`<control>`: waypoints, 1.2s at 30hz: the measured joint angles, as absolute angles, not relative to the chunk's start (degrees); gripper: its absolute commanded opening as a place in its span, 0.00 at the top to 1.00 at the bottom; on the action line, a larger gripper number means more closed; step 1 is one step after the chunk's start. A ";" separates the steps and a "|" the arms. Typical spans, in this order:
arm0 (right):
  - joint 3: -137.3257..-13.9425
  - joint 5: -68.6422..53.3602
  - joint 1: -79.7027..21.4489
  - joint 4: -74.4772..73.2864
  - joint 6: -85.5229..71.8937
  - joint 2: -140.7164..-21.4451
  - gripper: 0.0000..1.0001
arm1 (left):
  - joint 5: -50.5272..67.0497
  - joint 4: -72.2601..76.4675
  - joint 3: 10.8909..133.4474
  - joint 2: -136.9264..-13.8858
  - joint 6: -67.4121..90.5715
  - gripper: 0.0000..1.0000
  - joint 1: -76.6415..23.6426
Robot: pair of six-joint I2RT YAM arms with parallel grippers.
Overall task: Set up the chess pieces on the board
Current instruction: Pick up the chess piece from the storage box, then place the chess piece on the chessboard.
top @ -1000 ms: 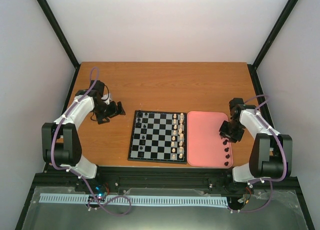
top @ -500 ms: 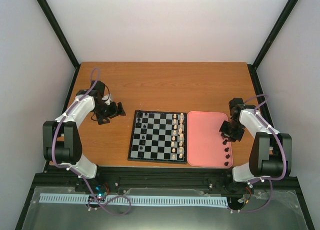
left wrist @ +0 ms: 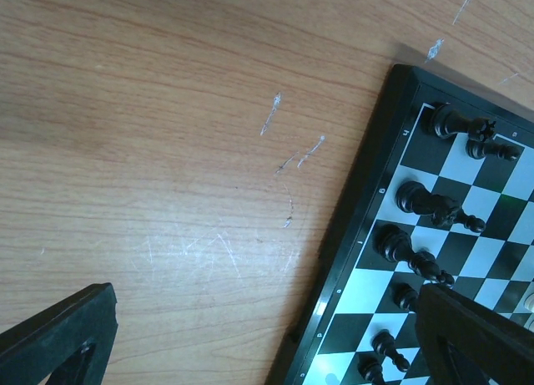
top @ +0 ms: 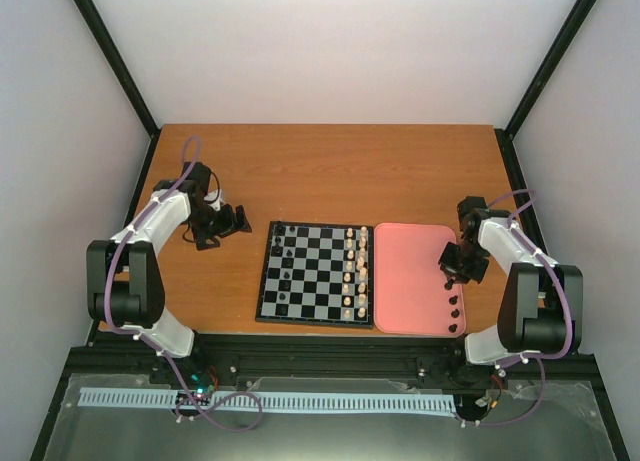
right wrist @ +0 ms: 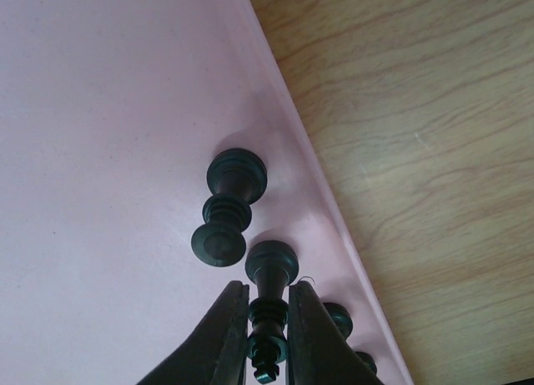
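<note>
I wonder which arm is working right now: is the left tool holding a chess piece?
No, the left tool hangs open over the wooden table beside the board, with nothing between its fingers.

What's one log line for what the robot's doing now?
left tool: open, above table beside board | right tool: shut on black chess piece in pink tray

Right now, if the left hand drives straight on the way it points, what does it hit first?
Probably bare table, just beside the black rim of the board. The open left hand frames mostly wood. Depth is unclear.
</note>
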State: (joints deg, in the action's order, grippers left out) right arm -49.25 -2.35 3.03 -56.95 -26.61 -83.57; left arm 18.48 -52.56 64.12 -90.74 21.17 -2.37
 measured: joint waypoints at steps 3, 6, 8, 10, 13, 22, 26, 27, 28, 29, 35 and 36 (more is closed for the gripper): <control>-49.23 -2.35 3.03 -56.93 -26.55 -83.55 0.93 | 18.50 -52.51 64.12 -90.78 21.17 0.00 -2.37; -49.23 -2.42 3.03 -56.95 -26.52 -83.50 0.97 | 18.50 -52.49 64.12 -90.83 21.19 0.00 -2.37; -49.04 -2.66 3.03 -56.95 -26.55 -83.26 0.97 | 18.52 -52.47 64.12 -90.83 21.19 0.00 -2.37; -48.73 -3.01 3.03 -57.10 -26.55 -82.76 0.97 | 18.52 -52.47 64.12 -90.83 21.19 0.00 -2.37; -48.38 -3.68 3.03 -57.84 -26.57 -81.14 0.97 | 18.61 -52.42 64.12 -90.83 21.19 0.00 -2.37; -49.01 -7.11 2.52 -63.42 -26.94 -71.92 0.97 | 19.18 -52.31 64.12 -90.83 21.21 0.00 -2.37; -53.80 -8.51 -1.13 -66.26 -27.51 -71.05 0.97 | 19.70 -52.31 64.12 -90.83 21.21 0.00 -2.37; -55.99 -8.80 -2.96 -66.85 -27.79 -71.29 0.97 | 19.75 -52.31 64.12 -90.83 21.21 0.00 -2.37; -57.84 -8.99 -4.49 -67.35 -28.01 -71.64 0.97 | 19.77 -52.31 64.12 -90.83 21.23 0.00 -2.37; -60.60 -9.19 -6.68 -68.01 -28.40 -72.34 0.97 | 19.79 -52.31 64.12 -90.83 21.23 0.00 -2.37; -74.61 -10.20 -20.53 -69.21 -31.22 -79.37 0.97 | 20.62 -52.27 64.12 -91.22 21.28 0.00 -2.37; -77.01 -10.33 -23.24 -69.52 -31.75 -81.30 0.97 | 20.91 -52.29 64.12 -91.37 21.30 0.00 -2.37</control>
State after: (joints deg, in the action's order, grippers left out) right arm -77.01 -10.33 -23.24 -69.52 -31.75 -81.30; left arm 20.91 -52.29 64.12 -91.37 21.30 -2.37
